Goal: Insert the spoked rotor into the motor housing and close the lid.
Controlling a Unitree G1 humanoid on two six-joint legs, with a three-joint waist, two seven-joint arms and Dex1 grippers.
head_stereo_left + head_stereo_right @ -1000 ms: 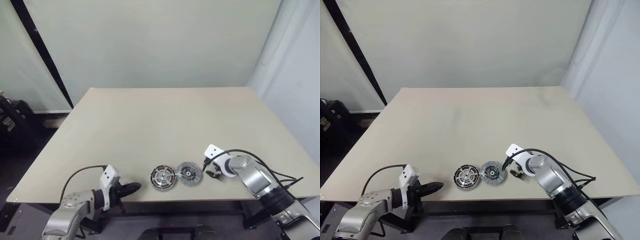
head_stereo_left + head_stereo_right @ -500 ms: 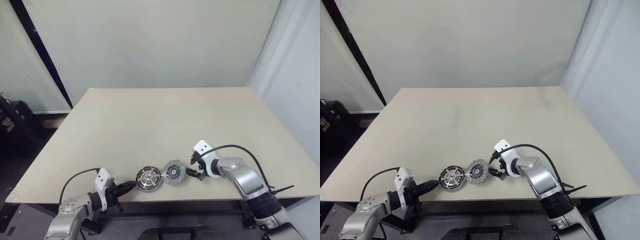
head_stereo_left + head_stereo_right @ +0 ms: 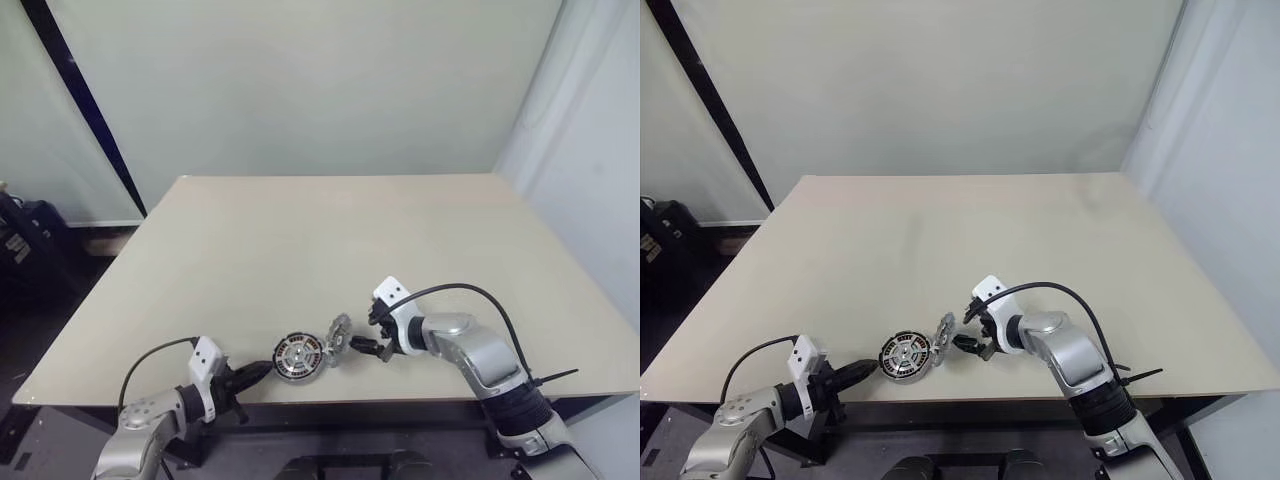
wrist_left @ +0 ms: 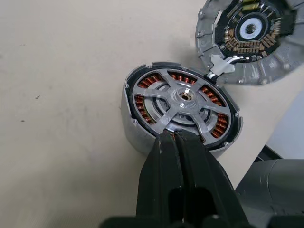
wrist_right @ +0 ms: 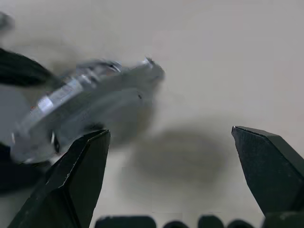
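Copper windings ring the motor housing [image 3: 298, 357] near the tabletop's [image 3: 330, 240] front edge in the left eye view, with the lid [image 3: 337, 339] tilted on edge just beside it and the right gripper [image 3: 366, 345] spread wide next to the lid, grasping nothing. Left wrist view: the spoked rotor [image 4: 183, 101] already sits inside the housing, the left gripper [image 4: 172, 137] clenched empty, tips at the housing rim. Right wrist view: the lid stands raised and blurred ahead of the open fingers [image 5: 76, 180]; closing it is judged the remaining step.
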